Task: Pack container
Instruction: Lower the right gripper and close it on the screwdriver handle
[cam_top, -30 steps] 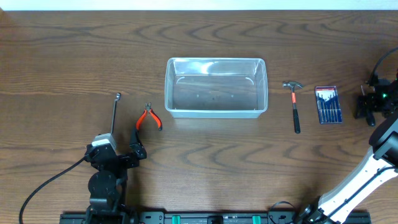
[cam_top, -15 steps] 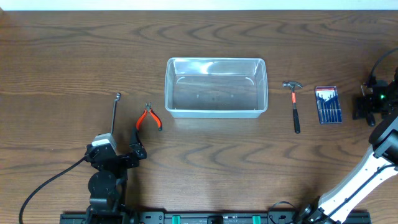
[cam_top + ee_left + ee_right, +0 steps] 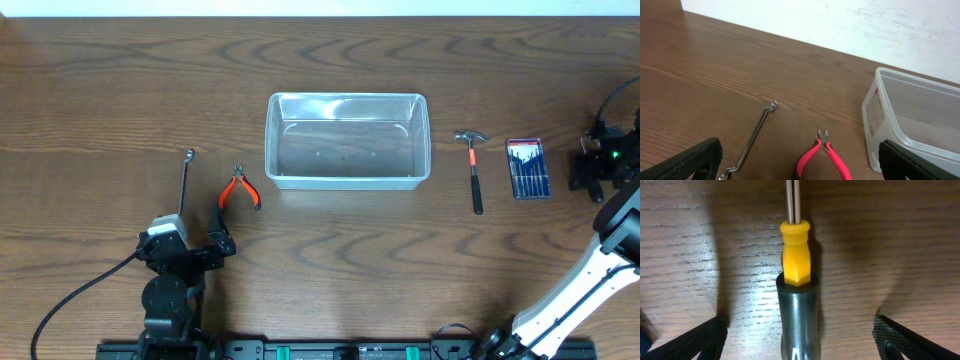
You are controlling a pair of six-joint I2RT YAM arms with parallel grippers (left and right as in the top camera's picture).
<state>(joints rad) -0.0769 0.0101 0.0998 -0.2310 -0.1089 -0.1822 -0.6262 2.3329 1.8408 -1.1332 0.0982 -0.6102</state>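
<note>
Far left of the tabletop (image 3: 330,260), the left arm sits low at the near edge. Its pincer (image 3: 801,159) is spread wide, the two dark fingers (image 3: 690,162) showing at the bottom corners of the wrist view with nothing between them.

Just ahead of it lies a slim metal bar (image 3: 185,178) with a bent tip pointing toward the far edge. Right beside that are the red-handled pliers (image 3: 240,190), nose toward the far edge and handles splayed toward the arm. The two tools are near each other but not touching.

On to the middle, and there is the container (image 3: 346,180), clear plastic with rounded corners. It stands flat on the wood, a little toward the far side, just right of the pliers and apart from them. From the left wrist its near corner stands at the right of the picture, with a label on the end wall.

Further right a small hammer (image 3: 474,180) lies with its head toward the far edge and its dark grip toward the near one. Next to it, not touching, is a flat red-and-blue packet (image 3: 526,168).

At the far right edge the right pincer (image 3: 800,340) points down at the tabletop, fingers wide apart. They straddle a tool (image 3: 795,255) with a thin shaft, a yellow collar and a black barrel, and neither finger can be seen touching it.
</note>
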